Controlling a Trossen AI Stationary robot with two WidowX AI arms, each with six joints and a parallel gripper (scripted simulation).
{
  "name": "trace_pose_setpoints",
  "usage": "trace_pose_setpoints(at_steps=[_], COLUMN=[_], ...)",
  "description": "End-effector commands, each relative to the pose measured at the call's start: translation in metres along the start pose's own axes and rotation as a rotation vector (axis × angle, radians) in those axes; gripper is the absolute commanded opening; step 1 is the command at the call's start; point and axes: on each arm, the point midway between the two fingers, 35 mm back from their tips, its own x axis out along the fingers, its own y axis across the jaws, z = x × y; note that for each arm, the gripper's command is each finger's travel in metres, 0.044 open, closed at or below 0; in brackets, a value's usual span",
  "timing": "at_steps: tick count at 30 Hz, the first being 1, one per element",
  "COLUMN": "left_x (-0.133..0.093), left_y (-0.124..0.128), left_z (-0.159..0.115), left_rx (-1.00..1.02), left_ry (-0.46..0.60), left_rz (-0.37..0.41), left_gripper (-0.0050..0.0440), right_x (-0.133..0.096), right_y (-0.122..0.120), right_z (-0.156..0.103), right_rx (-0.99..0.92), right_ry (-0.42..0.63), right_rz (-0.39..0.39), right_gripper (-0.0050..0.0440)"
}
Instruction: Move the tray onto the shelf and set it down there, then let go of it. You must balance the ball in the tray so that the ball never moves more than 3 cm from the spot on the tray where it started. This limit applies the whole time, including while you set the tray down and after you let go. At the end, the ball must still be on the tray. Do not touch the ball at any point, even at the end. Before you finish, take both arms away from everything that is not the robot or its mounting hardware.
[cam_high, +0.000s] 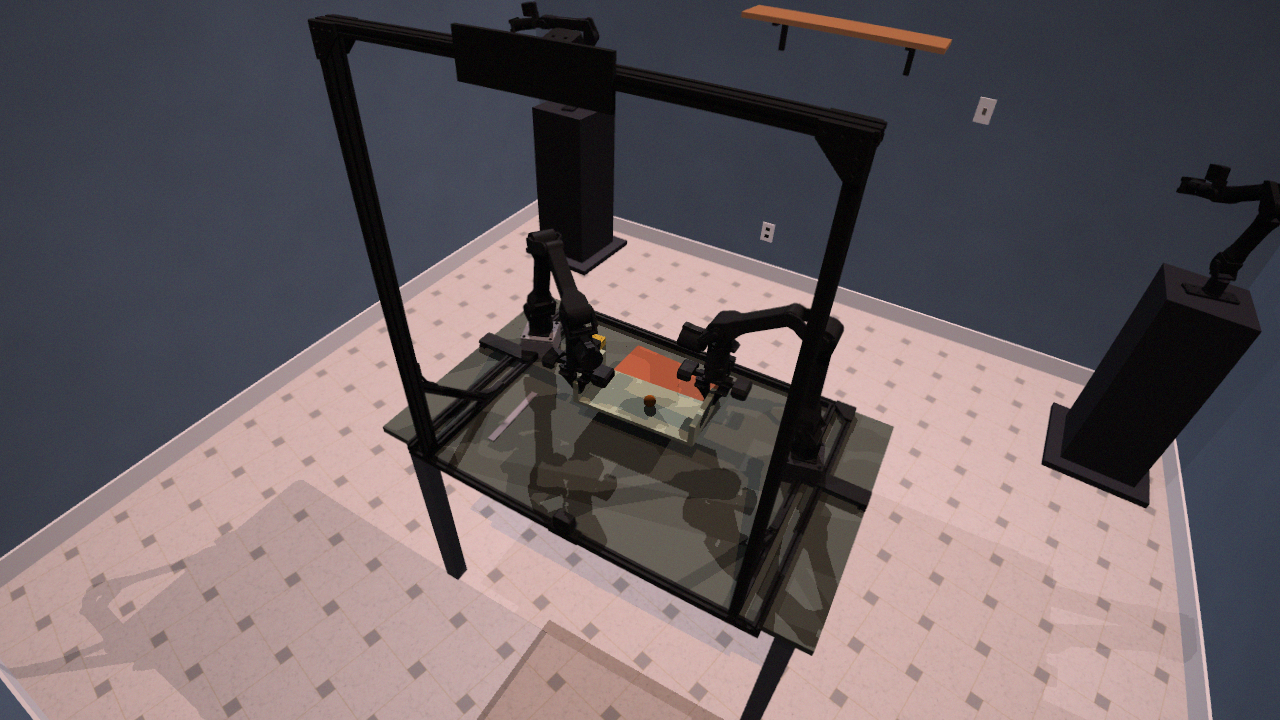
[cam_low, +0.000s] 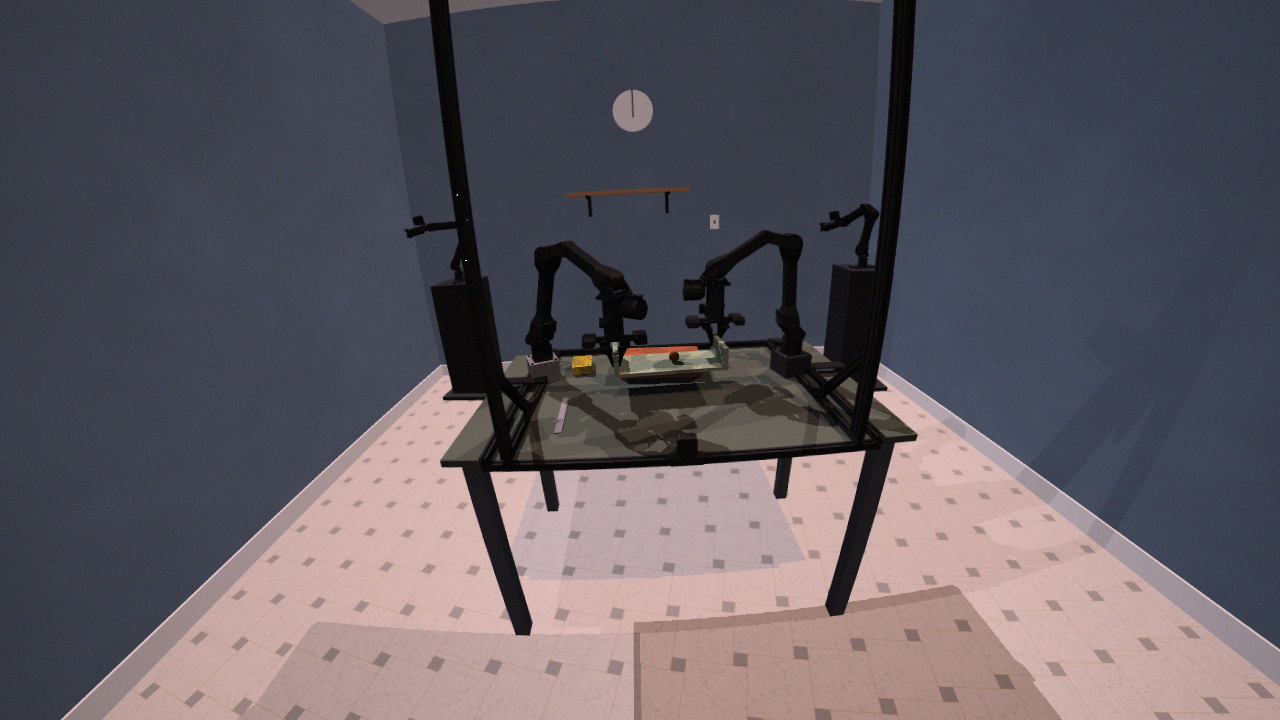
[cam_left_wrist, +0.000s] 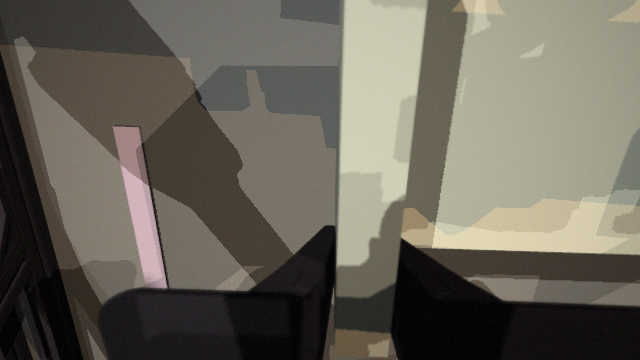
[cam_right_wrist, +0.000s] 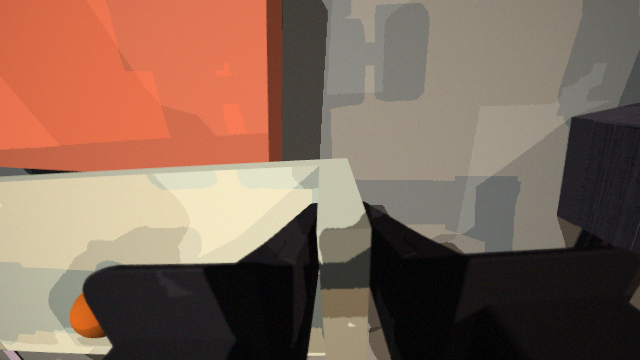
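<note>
The left gripper (cam_high: 580, 386) (cam_low: 616, 358) (cam_left_wrist: 354, 236) and right gripper (cam_high: 706, 394) (cam_low: 714, 336) (cam_right_wrist: 337, 211) have fingers slightly open, clamped on opposite ends of the raised tray (cam_high: 626, 408) (cam_low: 653, 365) (cam_left_wrist: 530, 120) (cam_right_wrist: 240, 220).

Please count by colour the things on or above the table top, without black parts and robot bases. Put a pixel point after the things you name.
Orange: 2 (ball (cam_high: 649, 400) (cam_low: 674, 356) (cam_right_wrist: 85, 317), low shelf (cam_high: 646, 361) (cam_low: 648, 350) (cam_right_wrist: 200, 75))
Pale green: 1 (tray (cam_high: 617, 400) (cam_low: 653, 365) (cam_left_wrist: 375, 125) (cam_right_wrist: 225, 220))
Yellow: 1 (block (cam_high: 598, 342) (cam_low: 582, 365))
Pink: 1 (flat strip (cam_high: 512, 416) (cam_low: 561, 416) (cam_left_wrist: 137, 210))
Total: 5
</note>
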Motion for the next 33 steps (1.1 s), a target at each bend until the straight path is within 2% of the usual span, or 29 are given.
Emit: trace_pose_setpoints(at_steps=[1,9,14,26,31,33], left_x=[-0.002,-0.003,0.0,-0.003,0.0,-0.001], left_y=[0.0,0.0,0.001,0.001,0.001,0.001], left_z=[0.003,0.005,0.006,0.01,0.012,0.013], left_rx=[-0.001,-0.001,-0.001,-0.001,-0.001,-0.001], left_ry=[0.013,0.037,-0.016,0.037,-0.017,-0.007], left_rz=[-0.002,-0.003,-0.001,-0.004,-0.002,-0.001], left_gripper=[0.002,0.002,0.002,0.002,0.002,0.002], right_x=[-0.001,0.0,-0.002,0.0,-0.003,-0.002], right_y=[0.0,0.001,0.001,0.001,0.001,0.001], right_z=[0.003,0.005,0.006,0.011,0.012,0.014], right_rx=[-0.002,-0.002,-0.002,-0.002,-0.002,-0.002], right_ry=[0.006,0.031,-0.022,0.03,-0.023,-0.014], right_rz=[0.0,-0.002,0.0,-0.002,0.0,0.0], right_gripper=[0.002,0.002,0.002,0.002,0.002,0.002])
